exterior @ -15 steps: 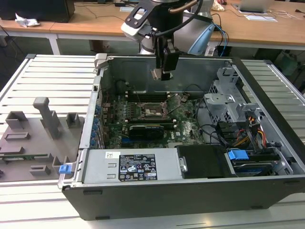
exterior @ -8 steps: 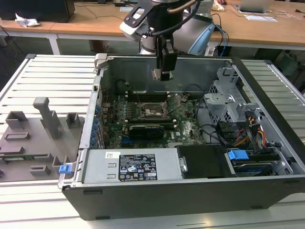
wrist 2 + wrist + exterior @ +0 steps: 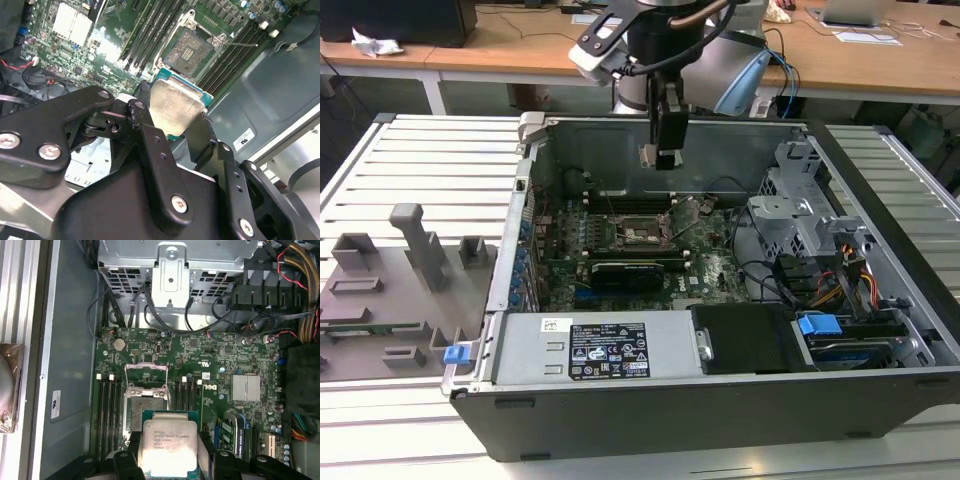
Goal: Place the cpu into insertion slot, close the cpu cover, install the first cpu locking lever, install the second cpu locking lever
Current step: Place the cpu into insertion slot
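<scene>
The gripper [image 3: 666, 152] hangs over the open computer case [image 3: 880, 300], which sits on the table [image 3: 430, 150]. It is closed on the cpu [image 3: 167, 445], with a black finger [image 3: 206, 452] pressed on each side. The cpu's shiny silver top shows in both wrist views [image 3: 172, 102]. It is up in the air, well above the green board [image 3: 710, 265].

The insertion slot [image 3: 145, 407] lies on the board under the gripper, toward the far wall of the case. Its dark middle shows. The cpu cover [image 3: 145, 371] is swung up off the slot, joined at one edge.

Long black memory slots [image 3: 107, 405] run close along both sides of the insertion slot. A silver block with fins [image 3: 246, 388] sits further along the board. Black cables [image 3: 150, 315] droop from a metal cage [image 3: 170, 275] down to the edge of the board.

In the exterior view, a long black card [image 3: 630, 270] lies nearer than the slot. A grey box with a label [image 3: 610, 350] fills the near side of the case. Grey holder blocks [image 3: 415, 250] stand on the table at the exterior view's left.
</scene>
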Tool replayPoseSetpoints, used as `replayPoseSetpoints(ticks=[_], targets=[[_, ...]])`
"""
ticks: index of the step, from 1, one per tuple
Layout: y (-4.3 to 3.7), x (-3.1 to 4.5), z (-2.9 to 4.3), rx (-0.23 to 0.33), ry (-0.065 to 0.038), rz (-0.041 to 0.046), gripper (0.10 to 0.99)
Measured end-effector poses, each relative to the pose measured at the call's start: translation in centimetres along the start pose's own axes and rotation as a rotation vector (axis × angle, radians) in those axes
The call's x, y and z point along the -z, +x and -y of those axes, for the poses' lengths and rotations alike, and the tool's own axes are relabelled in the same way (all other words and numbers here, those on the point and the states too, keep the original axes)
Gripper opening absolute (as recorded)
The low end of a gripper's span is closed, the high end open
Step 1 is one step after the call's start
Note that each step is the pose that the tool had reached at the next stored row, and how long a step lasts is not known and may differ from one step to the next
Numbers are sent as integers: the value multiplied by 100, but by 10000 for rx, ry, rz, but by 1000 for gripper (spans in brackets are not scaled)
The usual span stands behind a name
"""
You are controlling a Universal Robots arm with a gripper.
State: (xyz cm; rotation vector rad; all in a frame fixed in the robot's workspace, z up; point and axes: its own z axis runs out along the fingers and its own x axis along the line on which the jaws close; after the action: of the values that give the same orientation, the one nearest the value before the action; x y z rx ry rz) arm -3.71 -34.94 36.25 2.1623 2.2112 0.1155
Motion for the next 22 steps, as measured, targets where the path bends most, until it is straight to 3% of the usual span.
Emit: replayPoseSetpoints(ticks=[22], targets=[[8,-16,1,-1853,-35,160,529]])
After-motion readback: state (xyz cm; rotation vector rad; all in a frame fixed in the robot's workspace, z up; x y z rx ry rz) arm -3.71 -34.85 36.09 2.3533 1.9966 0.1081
